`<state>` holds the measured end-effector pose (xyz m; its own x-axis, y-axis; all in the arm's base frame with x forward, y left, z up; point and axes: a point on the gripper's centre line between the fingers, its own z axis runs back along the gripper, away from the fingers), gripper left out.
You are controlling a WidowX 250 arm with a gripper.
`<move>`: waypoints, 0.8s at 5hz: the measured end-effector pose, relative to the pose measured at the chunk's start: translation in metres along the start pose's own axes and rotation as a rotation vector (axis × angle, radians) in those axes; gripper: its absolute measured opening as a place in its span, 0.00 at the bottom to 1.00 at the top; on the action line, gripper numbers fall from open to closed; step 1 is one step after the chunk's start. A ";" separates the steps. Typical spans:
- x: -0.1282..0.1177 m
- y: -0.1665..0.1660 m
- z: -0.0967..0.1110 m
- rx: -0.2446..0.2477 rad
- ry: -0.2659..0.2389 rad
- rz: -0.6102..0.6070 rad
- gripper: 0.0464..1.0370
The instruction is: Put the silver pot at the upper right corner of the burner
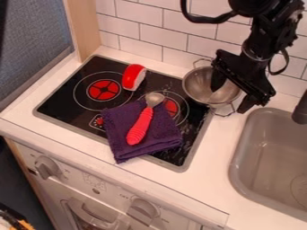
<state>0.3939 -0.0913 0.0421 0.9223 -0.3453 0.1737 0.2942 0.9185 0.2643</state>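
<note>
Silver pot sits at two o'clock on the black stovetop, overlapping its edge; pincer spread over the pot's four-o'clock side, one finger inside the bowl, the other outside. Thin metal by the look of it, so judged light and stiff but slick, apt to swivel or tip if nipped off-centre. Best hold: square across the rim wall between those fingers, clear of the wire handle at five o'clock, which could snag.
</note>
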 end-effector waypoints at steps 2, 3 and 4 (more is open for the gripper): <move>0.003 0.020 0.037 -0.019 -0.083 0.079 0.97; 0.010 0.026 0.071 -0.043 -0.169 0.075 0.97; 0.009 0.042 0.098 -0.114 -0.282 0.126 0.97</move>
<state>0.3903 -0.0745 0.1482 0.8520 -0.2527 0.4585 0.2231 0.9675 0.1187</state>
